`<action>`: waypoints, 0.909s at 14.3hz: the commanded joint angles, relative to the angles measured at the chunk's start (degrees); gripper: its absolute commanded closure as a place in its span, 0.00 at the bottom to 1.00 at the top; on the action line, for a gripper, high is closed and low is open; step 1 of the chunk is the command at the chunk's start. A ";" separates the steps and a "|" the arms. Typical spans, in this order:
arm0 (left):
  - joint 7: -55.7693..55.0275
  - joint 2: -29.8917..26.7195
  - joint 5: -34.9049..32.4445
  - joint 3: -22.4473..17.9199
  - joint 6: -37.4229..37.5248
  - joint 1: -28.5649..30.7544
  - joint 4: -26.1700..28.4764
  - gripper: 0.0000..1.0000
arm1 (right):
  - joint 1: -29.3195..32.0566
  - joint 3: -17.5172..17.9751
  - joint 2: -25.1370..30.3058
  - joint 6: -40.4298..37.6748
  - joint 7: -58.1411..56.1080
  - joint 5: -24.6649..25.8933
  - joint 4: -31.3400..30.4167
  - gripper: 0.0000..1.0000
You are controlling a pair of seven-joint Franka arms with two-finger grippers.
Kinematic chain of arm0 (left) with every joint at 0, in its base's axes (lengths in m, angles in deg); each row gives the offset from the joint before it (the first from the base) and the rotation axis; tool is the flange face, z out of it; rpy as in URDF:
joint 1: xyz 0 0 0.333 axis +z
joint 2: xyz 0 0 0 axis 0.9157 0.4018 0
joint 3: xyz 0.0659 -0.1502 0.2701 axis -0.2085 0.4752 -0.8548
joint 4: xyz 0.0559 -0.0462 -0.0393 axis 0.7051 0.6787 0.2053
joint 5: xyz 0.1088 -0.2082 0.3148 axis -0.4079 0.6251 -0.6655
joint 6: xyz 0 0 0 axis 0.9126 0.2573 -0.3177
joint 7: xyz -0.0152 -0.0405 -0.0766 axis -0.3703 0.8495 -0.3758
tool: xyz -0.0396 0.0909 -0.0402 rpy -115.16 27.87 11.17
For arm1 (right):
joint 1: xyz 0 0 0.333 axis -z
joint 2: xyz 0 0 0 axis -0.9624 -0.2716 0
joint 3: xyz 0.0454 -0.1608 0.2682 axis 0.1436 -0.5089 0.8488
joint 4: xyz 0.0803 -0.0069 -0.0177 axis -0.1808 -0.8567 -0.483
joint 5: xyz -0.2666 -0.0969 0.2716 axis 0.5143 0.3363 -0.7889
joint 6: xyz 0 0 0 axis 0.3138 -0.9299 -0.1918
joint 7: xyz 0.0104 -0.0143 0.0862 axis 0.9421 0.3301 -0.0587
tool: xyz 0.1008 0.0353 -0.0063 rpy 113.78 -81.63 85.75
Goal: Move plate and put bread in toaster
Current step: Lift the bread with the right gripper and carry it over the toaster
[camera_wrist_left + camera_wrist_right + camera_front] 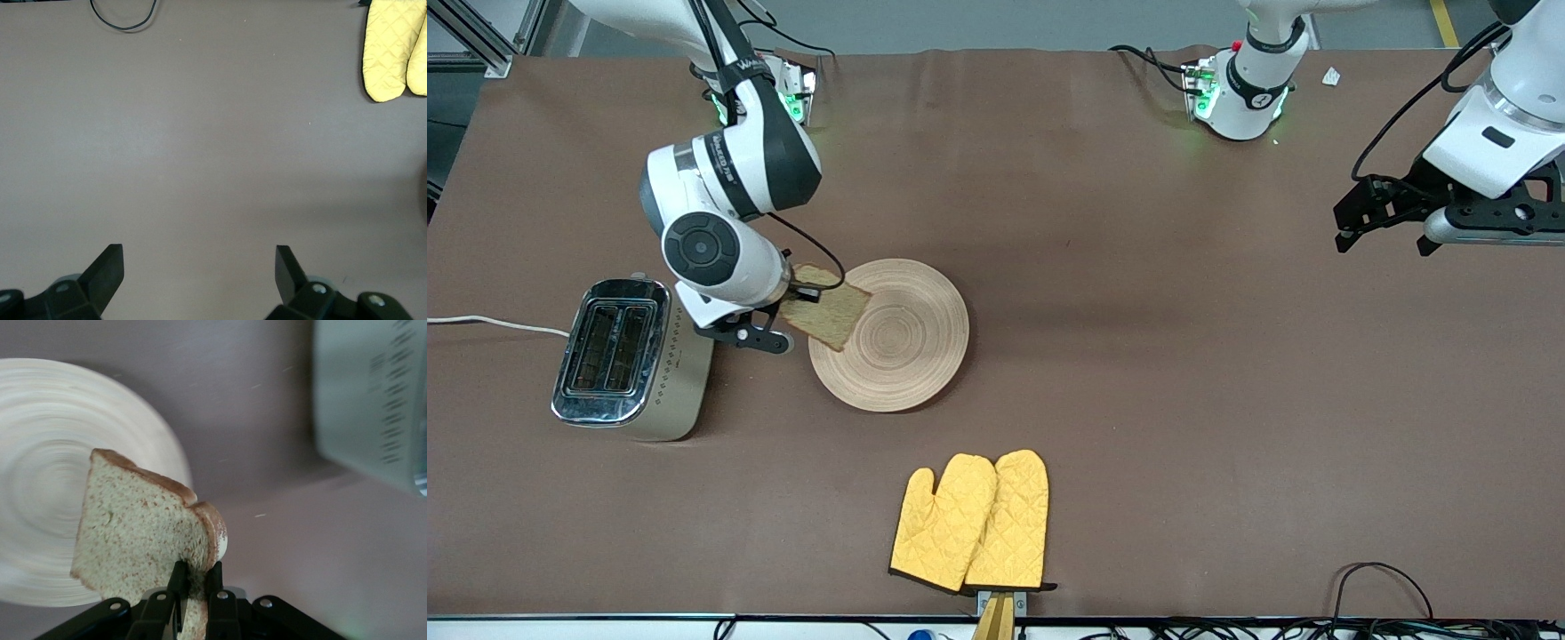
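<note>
Right pincer [195,577] grasps bread [143,533] over plate [907,342]; left pincer [199,267] waits released.

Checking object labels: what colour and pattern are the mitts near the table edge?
Yellow with diamond quilting and dark trim, the mitts show best in the front view.

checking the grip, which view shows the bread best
The right wrist view: the bread fills it, pinched by the right gripper. The front view shows it partly hidden by the arm; the left wrist view misses it.
</note>
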 commanded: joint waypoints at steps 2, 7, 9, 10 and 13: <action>0.84 0.41 0.95 -0.29 0.96 0.27 -1.45 0.00 | -0.59 0.72 -0.23 -5.67 -5.08 11.03 2.30 1.00; 0.84 0.41 0.95 -0.29 0.96 0.27 -1.36 0.00 | 1.42 0.37 -0.23 -11.91 -18.44 30.45 5.72 1.00; 0.84 0.41 0.95 -0.29 0.96 0.27 -1.45 0.00 | 1.87 0.46 -0.49 -13.40 -18.73 38.53 6.34 1.00; 0.84 0.41 0.95 -0.29 0.96 0.27 -1.45 0.00 | 1.87 0.37 -0.84 -14.11 -18.30 41.27 6.34 1.00; 0.84 0.41 1.04 -0.29 0.96 0.36 -1.36 0.00 | 2.48 0.37 -3.47 -14.03 -15.67 47.26 5.82 1.00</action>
